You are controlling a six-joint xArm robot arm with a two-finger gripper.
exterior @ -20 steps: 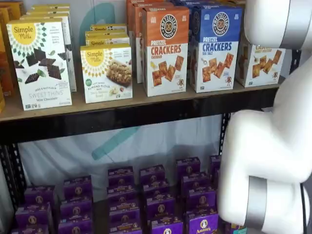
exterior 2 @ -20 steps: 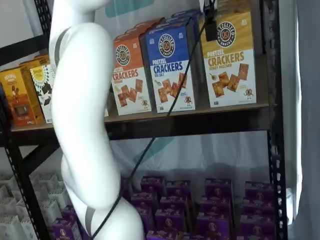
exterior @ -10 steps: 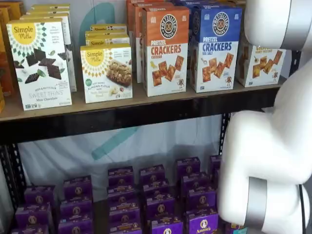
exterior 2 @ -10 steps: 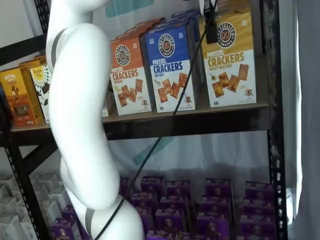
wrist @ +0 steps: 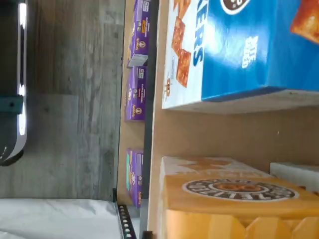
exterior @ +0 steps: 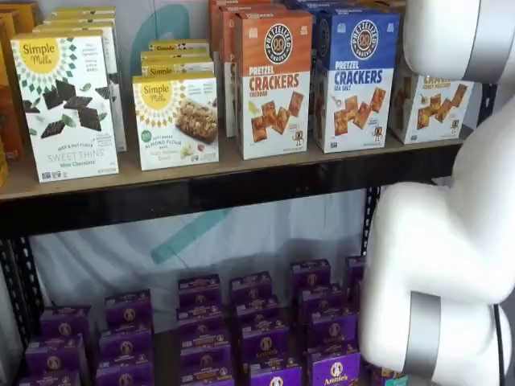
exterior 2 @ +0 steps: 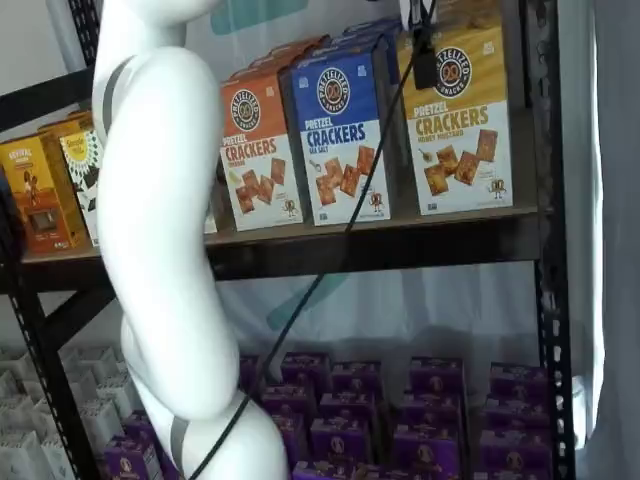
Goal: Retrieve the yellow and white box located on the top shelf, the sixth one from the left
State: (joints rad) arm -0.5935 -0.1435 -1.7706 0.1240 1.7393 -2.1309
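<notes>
The yellow and white box (exterior 2: 457, 125) stands at the right end of the top shelf (exterior 2: 380, 248), next to the blue pretzel-crackers box (exterior 2: 340, 135). In a shelf view only its lower part (exterior: 433, 108) shows past the white arm (exterior: 451, 241). My gripper (exterior 2: 424, 55) shows as one black finger hanging from the view's top edge, in front of the box's yellow upper part, with a cable beside it. I cannot tell whether it is open or shut. The wrist view shows the yellow box's logo (wrist: 234, 191) close up, beside the blue box (wrist: 239, 50).
An orange pretzel-crackers box (exterior: 272, 84) and white Simple Mills boxes (exterior: 66, 104) stand further left on the top shelf. Several purple boxes (exterior: 257, 322) fill the lower level. A black upright (exterior 2: 548, 230) stands right of the yellow box. The big arm link (exterior 2: 160, 230) blocks the shelf's left part.
The big white arm link has shifted a little to the left. The black finger and the yellow and white box stay almost where they were.
</notes>
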